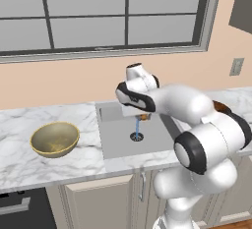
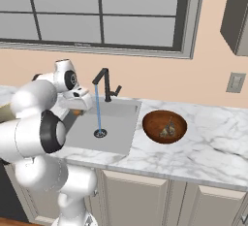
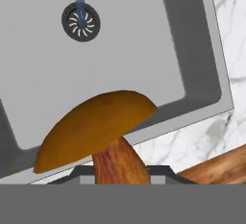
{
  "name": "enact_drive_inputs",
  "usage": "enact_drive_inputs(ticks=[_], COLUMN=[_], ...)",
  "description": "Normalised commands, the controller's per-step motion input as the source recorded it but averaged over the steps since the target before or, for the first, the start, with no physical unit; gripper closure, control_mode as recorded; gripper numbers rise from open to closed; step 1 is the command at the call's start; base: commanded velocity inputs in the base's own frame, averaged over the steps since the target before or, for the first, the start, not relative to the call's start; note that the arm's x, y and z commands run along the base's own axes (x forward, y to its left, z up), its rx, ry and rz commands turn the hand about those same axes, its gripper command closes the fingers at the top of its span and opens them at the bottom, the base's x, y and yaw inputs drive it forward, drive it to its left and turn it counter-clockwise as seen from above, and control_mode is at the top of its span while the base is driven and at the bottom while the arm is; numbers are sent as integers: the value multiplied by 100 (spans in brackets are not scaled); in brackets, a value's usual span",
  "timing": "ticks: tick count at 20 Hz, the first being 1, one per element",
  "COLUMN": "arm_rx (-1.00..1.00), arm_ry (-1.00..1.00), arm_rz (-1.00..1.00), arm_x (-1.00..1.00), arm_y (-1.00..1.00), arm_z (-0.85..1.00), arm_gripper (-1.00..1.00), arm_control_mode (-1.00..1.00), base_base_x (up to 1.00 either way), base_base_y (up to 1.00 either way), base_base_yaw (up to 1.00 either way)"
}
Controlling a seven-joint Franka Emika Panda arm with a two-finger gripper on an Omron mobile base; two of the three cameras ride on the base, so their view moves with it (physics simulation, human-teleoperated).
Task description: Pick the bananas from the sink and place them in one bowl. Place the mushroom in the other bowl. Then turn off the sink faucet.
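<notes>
Biggest risk, as I judge it: mushroom [image 3: 96, 131] slips out mid-carry. Jaws narrow, clamped on its stem low down w/ the heavy cap sticking out past the tips, so a quick swing or tilt could lever it loose; a drop here lands in the sink [image 1: 118, 144] or on the counter [image 1: 19, 164].

Next: wrong bowl. Red-brown bowl [image 2: 164, 125], right of sink, already has bananas [image 2: 168, 130] in it. Mushroom belongs in brass bowl [image 1: 54, 138], left of sink, well apart from the basin, so arm must cross the sink's left rim.

Then: faucet [image 2: 104, 84] stands at the back rim w/ water stream [image 2: 99, 108] running down to drain [image 3: 80, 21]. Gripper [image 1: 141, 116] hangs above the basin just beside the stream; drifting back could clip the spout.

Room: sink interior bare, counter btwn sink and brass bowl open, nothing in the way. Front counter edge near; wall and window behind faucet leave little depth.
</notes>
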Motion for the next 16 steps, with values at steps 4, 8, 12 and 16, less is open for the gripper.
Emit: enact_drive_inputs(ticks=[4, 8, 12, 16], arm_rx=[15, 15, 7, 8], arm_ry=[8, 2, -14, -17], arm_rz=[9, 5, 5, 5], arm_x=[-2, -13, -33, -36], arm_y=[58, 60, 42, 43], arm_z=[22, 17, 1, 1], arm_gripper=[100, 100, 100, 100], arm_control_mode=[-100, -100, -100, -100], base_base_x=[0, 0, 0, 0], base_base_y=[0, 0, 0, 0], base_base_yaw=[0, 0, 0, 0])
